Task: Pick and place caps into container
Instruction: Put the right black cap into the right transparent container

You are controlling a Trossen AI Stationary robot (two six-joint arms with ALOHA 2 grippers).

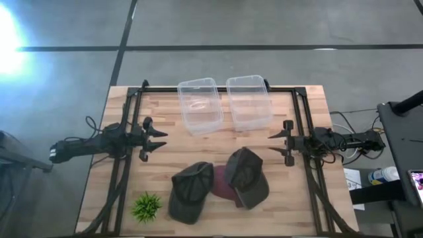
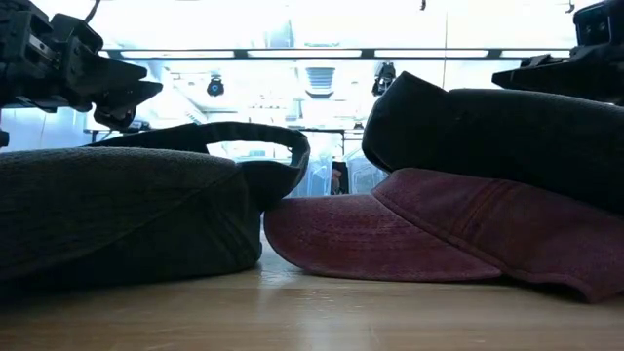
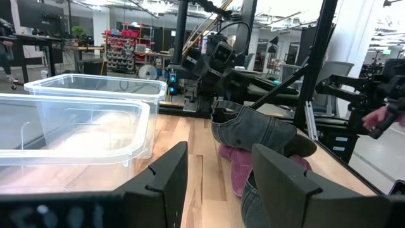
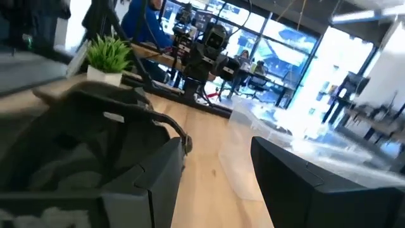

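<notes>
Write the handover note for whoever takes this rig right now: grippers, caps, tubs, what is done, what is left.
Left gripper: open, empty, at the table's left side, level with the tubs' near edges.
Right gripper: open, empty, at the right side, mirroring it.
Caps: all three lie in a cluster on the table's near half. The left dark cap and the right dark cap both overlap the maroon cap between them.
Containers: left tub and right tub side by side at the far edge; no cap in either.
Small green plant sits at the near left; leave it.
Done: nothing placed. Left: all three caps.
</notes>
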